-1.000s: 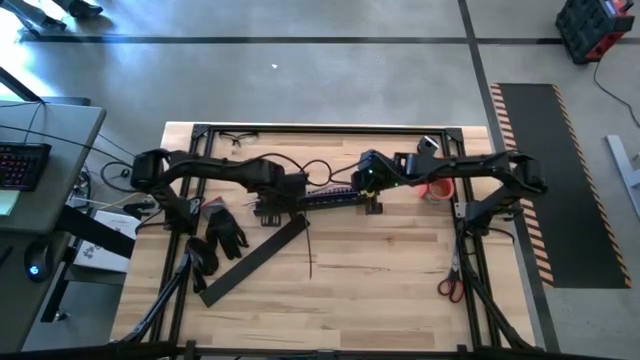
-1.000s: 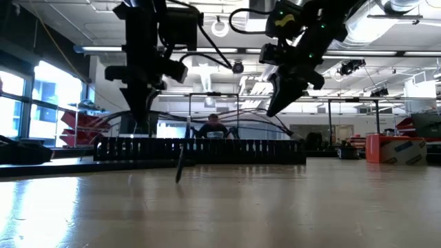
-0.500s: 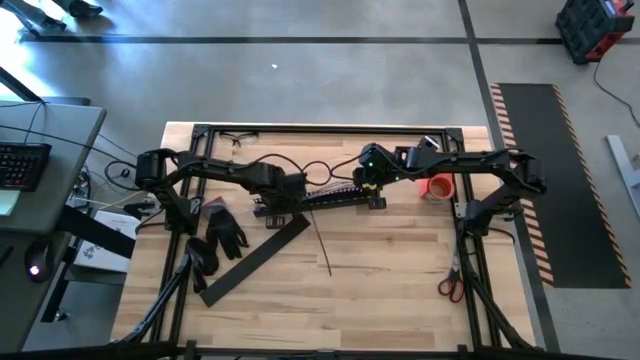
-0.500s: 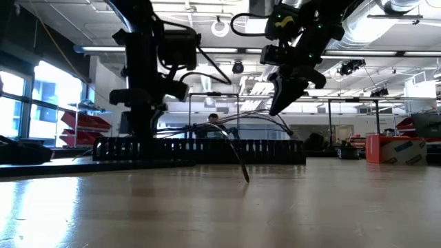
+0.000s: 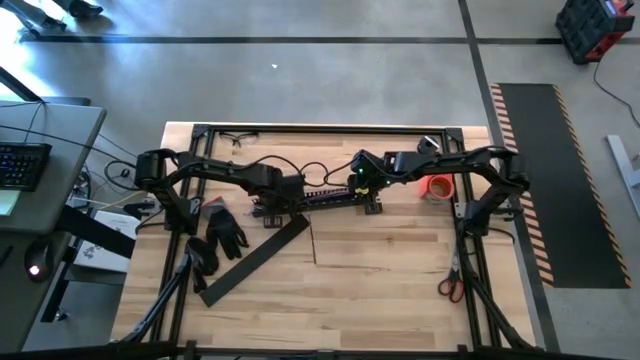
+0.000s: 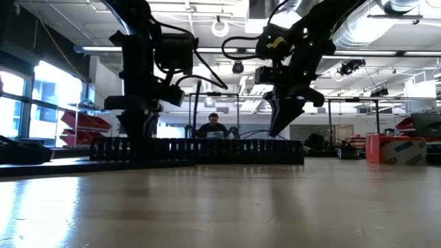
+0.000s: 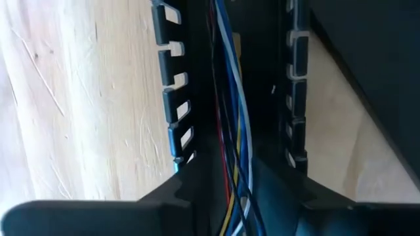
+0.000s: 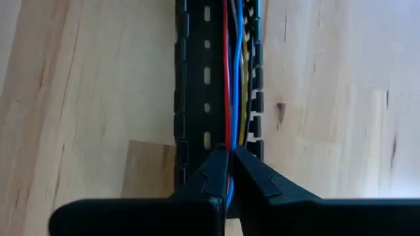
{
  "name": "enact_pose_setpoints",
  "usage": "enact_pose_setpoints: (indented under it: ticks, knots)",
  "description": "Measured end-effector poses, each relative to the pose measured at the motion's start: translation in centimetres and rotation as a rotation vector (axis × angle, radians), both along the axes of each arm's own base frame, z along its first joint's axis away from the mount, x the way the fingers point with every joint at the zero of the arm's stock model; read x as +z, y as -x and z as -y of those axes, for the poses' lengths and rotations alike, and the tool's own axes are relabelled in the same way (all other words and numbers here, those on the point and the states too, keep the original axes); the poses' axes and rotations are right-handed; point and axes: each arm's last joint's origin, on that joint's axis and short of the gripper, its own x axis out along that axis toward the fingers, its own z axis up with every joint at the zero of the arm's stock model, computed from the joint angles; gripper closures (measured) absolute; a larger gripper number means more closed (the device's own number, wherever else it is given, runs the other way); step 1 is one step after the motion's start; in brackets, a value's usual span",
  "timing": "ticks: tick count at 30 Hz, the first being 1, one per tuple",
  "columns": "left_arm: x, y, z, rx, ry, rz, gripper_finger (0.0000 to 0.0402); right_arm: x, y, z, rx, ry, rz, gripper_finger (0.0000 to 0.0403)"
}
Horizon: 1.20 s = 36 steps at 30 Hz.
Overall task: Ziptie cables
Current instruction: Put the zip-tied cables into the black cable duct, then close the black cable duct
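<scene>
Between the right pincer's [image 8: 230,172] closed fingers run the cables [image 8: 233,78] (left pincer's opening unclear).

A pale wooden counter [image 5: 400,290] carries a slotted black channel [image 5: 330,197], a black glove [image 5: 226,231], a flat black strip [image 5: 250,260] and red-handled scissors [image 5: 450,285].

Red, blue and yellow cables [image 8: 235,78] lie in the black slotted channel [image 8: 197,85] on the pale wood table [image 5: 400,260]; red-handled scissors [image 5: 449,285] (near right), black gloves [image 5: 226,232] left.
</scene>
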Motion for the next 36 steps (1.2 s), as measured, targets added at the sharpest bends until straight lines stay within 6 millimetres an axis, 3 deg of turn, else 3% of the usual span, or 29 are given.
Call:
enact_pose_setpoints:
  ticks: [5, 12, 17, 21, 27, 32, 36]
  knots:
    - [0.4, -0.1, 0.3, -0.001, 0.003, -0.004, 0.0295, 0.1, 0.1, 0.0, 0.02, 0.009, -0.002, 0.0384]
    - [1.7, -1.2, 1.3, -0.034, -0.003, 0.051, 0.0294, 2.1, 1.1, 0.4, 0.025, 0.02, 0.043, 0.0279]
    - [1.9, -1.6, 2.2, -0.059, 0.029, 0.075, 0.0302, 3.6, 3.3, 0.9, 0.108, -0.148, 0.163, 0.0219]
    - [1.9, -1.7, 2.9, -0.066, 0.04, 0.087, 0.0311, 2.3, 4.2, 0.7, 0.099, -0.165, 0.278, 0.0211]
    - [3.1, -2.3, 2.7, -0.066, -0.014, 0.212, 0.0318, -1.1, 3.2, -2.0, 0.14, -0.196, 0.358, 0.0211]
    - [5.0, -2.4, 1.4, -0.041, -0.042, 0.341, 0.0314, -1.2, 2.6, -4.1, 0.168, -0.204, 0.382, 0.0211]
    - [6.7, -1.8, 1.0, -0.025, -0.069, 0.402, 0.0305, -1.4, 1.8, -4.6, 0.161, -0.111, 0.41, 0.0211]
